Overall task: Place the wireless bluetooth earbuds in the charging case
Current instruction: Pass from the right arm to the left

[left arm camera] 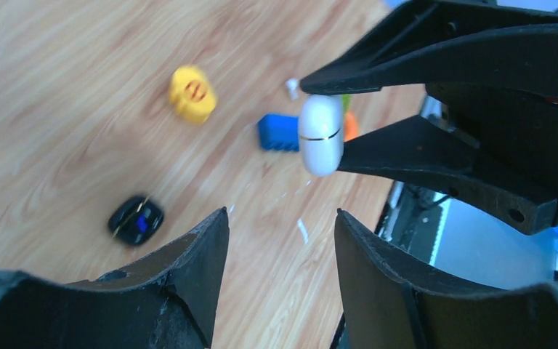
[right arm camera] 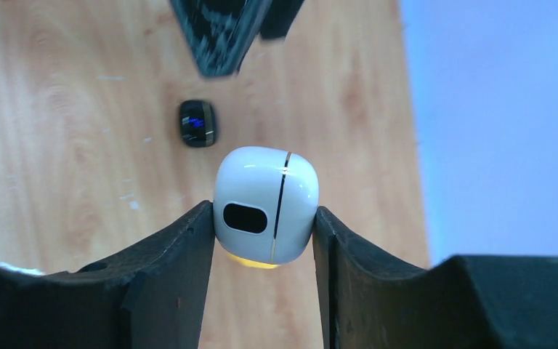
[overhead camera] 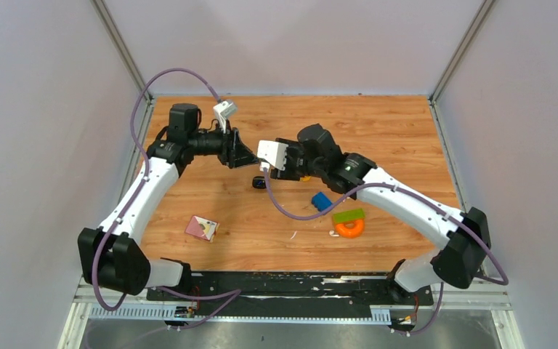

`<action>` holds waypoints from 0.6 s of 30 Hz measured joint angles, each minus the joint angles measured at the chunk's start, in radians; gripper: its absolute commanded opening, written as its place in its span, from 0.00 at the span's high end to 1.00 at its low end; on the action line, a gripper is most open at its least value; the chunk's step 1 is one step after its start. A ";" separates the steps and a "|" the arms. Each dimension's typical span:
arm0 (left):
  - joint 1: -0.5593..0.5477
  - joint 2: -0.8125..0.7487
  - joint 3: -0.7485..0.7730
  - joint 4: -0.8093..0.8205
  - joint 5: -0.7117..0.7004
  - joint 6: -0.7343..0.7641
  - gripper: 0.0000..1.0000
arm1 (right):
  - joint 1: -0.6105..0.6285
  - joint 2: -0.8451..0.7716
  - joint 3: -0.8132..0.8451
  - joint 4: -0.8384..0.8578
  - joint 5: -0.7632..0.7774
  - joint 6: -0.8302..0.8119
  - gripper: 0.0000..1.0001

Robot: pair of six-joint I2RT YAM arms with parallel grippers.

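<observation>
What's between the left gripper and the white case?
Nothing. In the left wrist view the open left gripper faces the white case, held by the right gripper, across an empty gap; the table, a blue block and an orange piece show behind it.

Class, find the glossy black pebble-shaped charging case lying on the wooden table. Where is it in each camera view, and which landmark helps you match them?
Top external: the glossy black pebble-shaped charging case lies mid-table, just below the right gripper.
Left wrist: lower left, on the wood.
Right wrist: upper centre-left.
Shared landmark: the right gripper, holding a white pebble-shaped charging case.
</observation>
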 measured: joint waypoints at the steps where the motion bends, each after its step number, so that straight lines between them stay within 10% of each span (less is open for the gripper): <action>1: -0.013 -0.002 0.001 0.044 0.037 -0.020 0.35 | 0.000 -0.030 0.005 0.018 0.011 -0.050 0.67; 18: -0.138 0.031 -0.003 0.418 0.087 -0.257 0.46 | 0.008 -0.094 -0.020 0.105 0.058 -0.274 0.67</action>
